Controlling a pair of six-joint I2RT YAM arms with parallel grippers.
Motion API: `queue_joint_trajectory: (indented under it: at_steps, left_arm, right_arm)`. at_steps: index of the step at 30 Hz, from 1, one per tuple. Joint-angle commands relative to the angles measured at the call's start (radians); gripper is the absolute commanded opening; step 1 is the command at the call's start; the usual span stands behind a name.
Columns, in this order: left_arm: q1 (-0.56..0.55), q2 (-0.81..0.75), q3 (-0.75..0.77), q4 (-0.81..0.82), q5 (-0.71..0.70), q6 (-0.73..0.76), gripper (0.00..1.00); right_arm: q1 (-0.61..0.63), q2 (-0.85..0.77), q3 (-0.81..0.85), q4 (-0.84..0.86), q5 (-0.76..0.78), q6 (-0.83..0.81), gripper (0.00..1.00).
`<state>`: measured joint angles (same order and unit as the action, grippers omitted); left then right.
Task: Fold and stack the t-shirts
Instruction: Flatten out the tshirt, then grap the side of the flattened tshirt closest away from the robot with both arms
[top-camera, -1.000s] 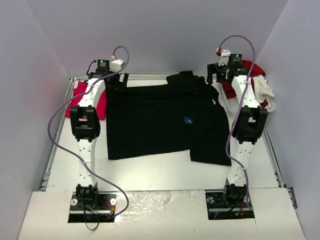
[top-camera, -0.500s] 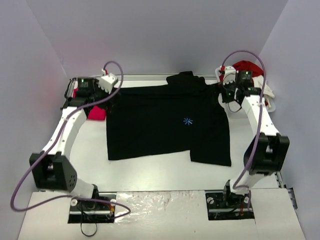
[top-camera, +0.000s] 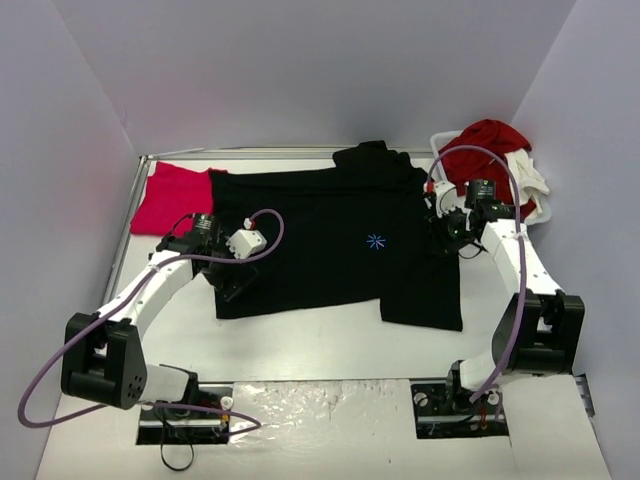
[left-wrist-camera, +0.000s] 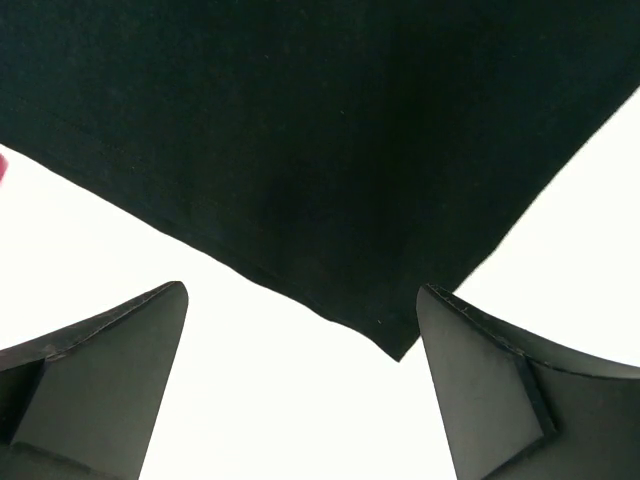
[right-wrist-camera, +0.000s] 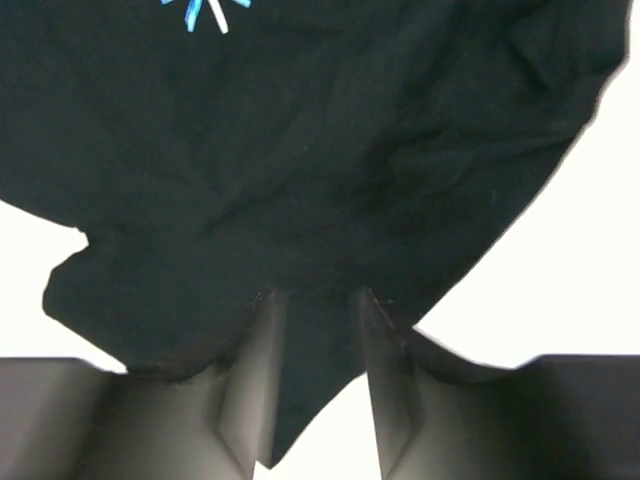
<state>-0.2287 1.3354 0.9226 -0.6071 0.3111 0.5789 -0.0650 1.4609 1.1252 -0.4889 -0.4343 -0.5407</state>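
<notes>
Partly hidden, the pink-red t-shirt (top-camera: 168, 195) lies flat at the far left corner of the tabletop (top-camera: 320, 340), its right edge meeting the black t-shirt (top-camera: 320, 240); whether it tucks under cannot be told. From above, the dark left hand (top-camera: 232, 287) blends into the black cloth and its fingers are hard to make out. At the far right corner only a bit of a white bin (top-camera: 438, 140) rim shows. It holds a heap of red cloth (top-camera: 492, 140), with white cloth (top-camera: 535, 185) spilling over its right side; a purple cable crosses in front.

The black t-shirt is spread over the middle of the tabletop, with a light-blue asterisk mark (top-camera: 376, 241) on its chest and an upper part bunched at the far edge.

The left arm is bent low, its elbow toward the near left corner. In its wrist view the left hand (left-wrist-camera: 302, 300) gapes wide and holds nothing, and the shirt's near left corner lies between its fingers (left-wrist-camera: 110, 380).

The right arm reaches in from the right edge with its elbow out. The right hand (right-wrist-camera: 315, 305) has its fingers (right-wrist-camera: 250, 370) apart above the shirt's right part, and the cloth lies ungripped beneath them.
</notes>
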Motion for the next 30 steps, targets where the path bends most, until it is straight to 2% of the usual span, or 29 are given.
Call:
queue_joint_trajectory:
  at_steps: [1,3,5,6,11,13,14,17,18,21,22,30]
  left_arm:
    - [-0.008,0.005,-0.01,0.053,-0.056,-0.002,1.0]
    - [-0.008,0.028,-0.021,0.12,-0.067,-0.03,1.0]
    - [-0.008,0.051,-0.016,0.167,-0.082,-0.051,0.99]
    - [-0.008,0.079,-0.007,0.171,-0.086,-0.062,0.94]
    - [-0.008,0.197,0.058,0.211,-0.139,-0.106,0.9]
    - [-0.006,0.231,0.076,0.217,-0.144,-0.122,0.83]
    - [-0.008,0.269,0.093,0.224,-0.144,-0.129,0.71]
    - [-0.006,0.35,0.137,0.222,-0.141,-0.14,0.5]
    - [-0.006,0.369,0.15,0.222,-0.147,-0.145,0.36]
    - [-0.006,0.445,0.206,0.211,-0.15,-0.152,0.14]
    - [-0.004,0.464,0.222,0.205,-0.152,-0.155,0.03]
    - [0.046,0.709,0.488,0.069,-0.122,-0.174,0.02]
  right_arm:
    - [0.004,0.103,0.007,-0.05,-0.009,-0.044,0.23]
    - [0.007,0.162,0.03,-0.053,-0.023,-0.039,0.06]
    - [0.01,0.247,0.076,-0.056,-0.024,-0.025,0.0]
    - [0.011,0.275,0.091,-0.054,-0.026,-0.022,0.0]
    - [0.016,0.398,0.172,-0.057,-0.02,-0.007,0.0]
    - [0.019,0.426,0.197,-0.057,-0.026,-0.004,0.0]
    - [0.021,0.437,0.206,-0.059,-0.026,-0.004,0.0]
    - [0.025,0.476,0.231,-0.059,-0.018,-0.002,0.0]
    - [0.025,0.499,0.235,-0.057,-0.017,-0.004,0.0]
    - [0.027,0.535,0.257,-0.057,-0.011,-0.005,0.0]
    - [0.03,0.561,0.263,-0.059,-0.009,-0.005,0.0]
    - [0.033,0.719,0.386,-0.068,0.031,-0.004,0.0]
